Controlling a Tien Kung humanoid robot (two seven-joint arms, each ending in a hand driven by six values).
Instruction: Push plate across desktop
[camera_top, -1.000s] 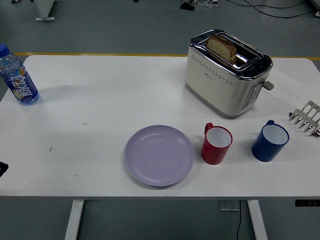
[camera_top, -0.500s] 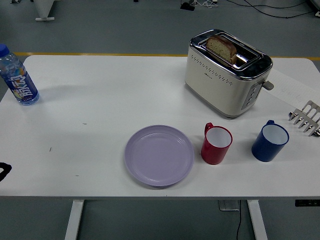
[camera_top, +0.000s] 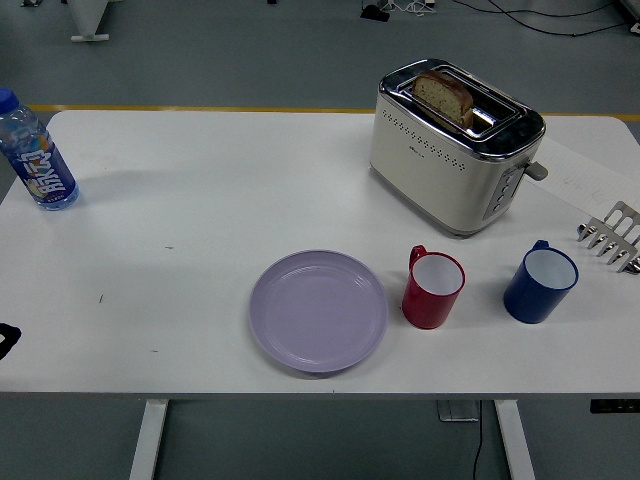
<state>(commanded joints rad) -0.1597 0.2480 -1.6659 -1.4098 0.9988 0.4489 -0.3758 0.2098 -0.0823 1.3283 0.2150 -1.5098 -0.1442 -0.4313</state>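
Note:
A lilac plate lies flat on the white table near its front edge, a little left of centre. It holds nothing. A small black part of my left hand shows at the picture's left edge, far to the left of the plate. My right hand is out of view.
A red mug stands just right of the plate, a blue mug further right. A cream toaster with bread in it stands behind them. A water bottle stands at the far left. A metal rack is at the right edge.
The black tip of my left hand at the left edge has shifted slightly. The plate and the other objects have not moved.

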